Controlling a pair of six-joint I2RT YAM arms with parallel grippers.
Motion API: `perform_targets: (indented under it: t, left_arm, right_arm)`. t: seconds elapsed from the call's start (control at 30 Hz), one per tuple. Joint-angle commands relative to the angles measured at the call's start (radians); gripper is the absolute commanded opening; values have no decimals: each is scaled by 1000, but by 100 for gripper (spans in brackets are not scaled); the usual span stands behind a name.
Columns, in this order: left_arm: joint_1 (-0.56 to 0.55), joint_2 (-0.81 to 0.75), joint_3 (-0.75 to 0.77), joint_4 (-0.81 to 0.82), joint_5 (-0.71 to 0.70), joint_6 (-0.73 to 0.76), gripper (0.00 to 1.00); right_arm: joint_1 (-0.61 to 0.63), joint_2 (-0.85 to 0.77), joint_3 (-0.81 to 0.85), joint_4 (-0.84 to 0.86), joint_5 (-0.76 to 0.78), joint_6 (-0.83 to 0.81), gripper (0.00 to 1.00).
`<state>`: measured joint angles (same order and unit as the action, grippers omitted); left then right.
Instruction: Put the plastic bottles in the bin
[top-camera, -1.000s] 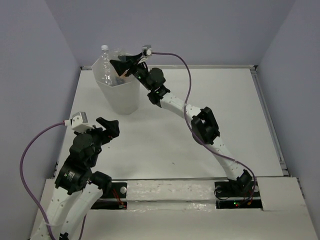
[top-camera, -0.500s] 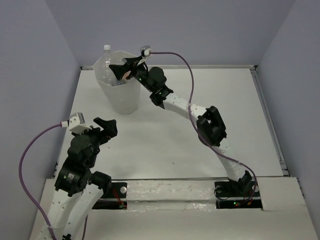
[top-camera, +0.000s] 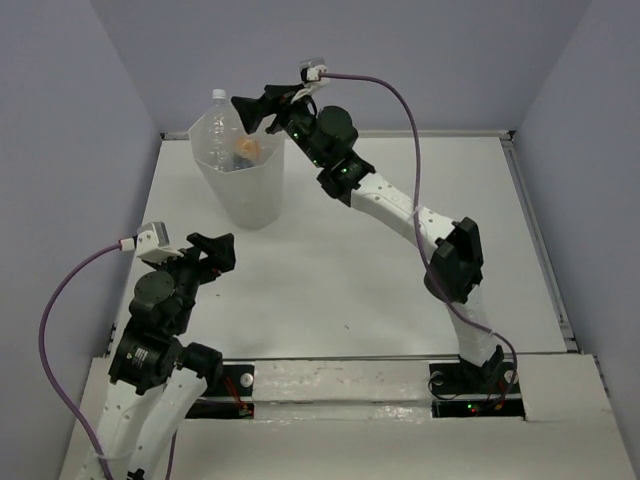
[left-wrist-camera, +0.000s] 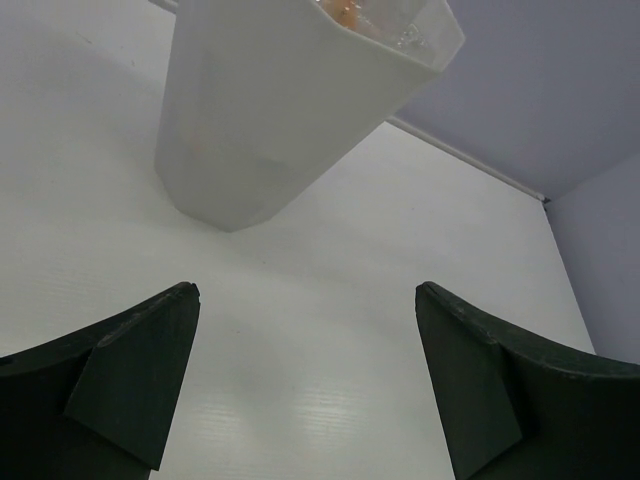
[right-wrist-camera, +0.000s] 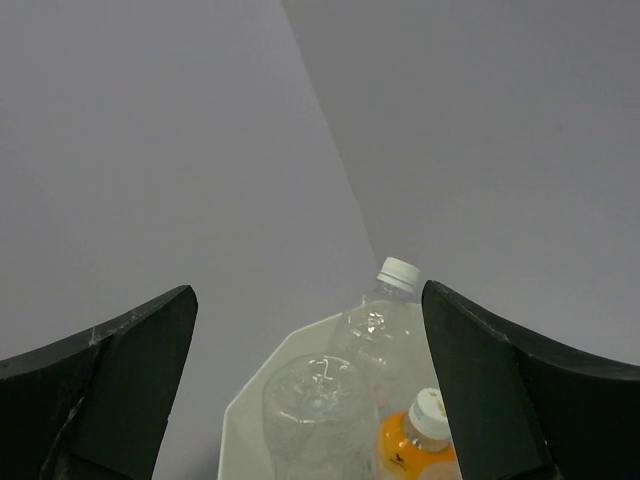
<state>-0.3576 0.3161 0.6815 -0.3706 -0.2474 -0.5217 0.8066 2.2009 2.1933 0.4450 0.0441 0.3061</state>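
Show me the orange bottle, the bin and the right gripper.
orange bottle (right-wrist-camera: 418, 450), right wrist view, its orange shoulder.
bin (left-wrist-camera: 260, 130), left wrist view, its side wall.
right gripper (top-camera: 243, 112), top external view, between its fingertips.

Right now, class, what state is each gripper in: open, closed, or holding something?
Left gripper: jaws open, holding nothing.
Right gripper: jaws open, holding nothing, above the bin.

1. White matte surface (top-camera: 400, 250) spreads below and ahead of the left end effector (top-camera: 222, 255); a thin strip edges its far side.
2. Plain lavender-grey walls (top-camera: 400, 60) enclose three sides; the back one stands behind the right end effector (top-camera: 250, 112).
3. A corner seam (right-wrist-camera: 330, 150) slants above the right end effector.
4. Light even, shadows soft.
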Motion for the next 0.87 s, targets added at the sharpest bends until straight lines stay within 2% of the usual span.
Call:
perform_targets:
  t: [0.0, 0.03, 0.1, 0.13, 0.2, 0.23, 0.27, 0.3, 0.33, 0.4, 0.43, 0.5, 0.6, 0.7, 0.83]
  left_arm:
    - [8, 9, 71, 111, 52, 58, 99]
    - [6, 14, 81, 127, 62, 69, 99]
    - [6, 29, 113, 176, 85, 72, 99]
    - [6, 37, 124, 189, 92, 74, 99]
    - [8, 49, 139, 223, 108, 80, 99]
    - [6, 60, 141, 260, 124, 80, 99]
    - [5, 63, 141, 278, 125, 80, 99]
    - [5, 77, 144, 310, 138, 80, 99]
    - [5, 86, 144, 323, 146, 80, 99]
    - [5, 104, 145, 361, 184, 86, 99]
    - [5, 109, 142, 364, 194, 86, 99]
    - [6, 120, 130, 403, 215, 83, 99]
    - [5, 126, 96, 418, 227, 78, 99]
    - [5, 120, 49, 430, 234, 48, 99]
    - [5, 136, 39, 453, 278, 31, 99]
  right_arm:
    - [8, -206, -166, 15, 24, -68, 100]
    - [8, -255, -229, 62, 14, -81, 100]
    - [8, -425, -458, 118, 1, -94, 100]
    - [8, -490, -622, 167, 7, -111, 100]
    - [8, -622, -771, 178, 29, -121, 100]
    - [8, -758, -905, 166, 68, -127, 100]
    - [8, -826, -906, 156, 77, -122, 100]
    - [8, -893, -1031, 143, 86, -121, 100]
    - [8, -1022, -1093, 112, 89, -125, 100]
    - [8, -1145, -1200, 60, 114, -124, 100]
    - [8, -1264, -1300, 2, 147, -121, 100]
    - [8, -1378, -1427, -64, 251, -119, 100]
    - [8, -1579, -1543, -156, 330, -96, 100]
    - [8, -1696, -1656, -177, 413, -84, 100]
    - [8, -1713, -1643, -181, 406, -116, 100]
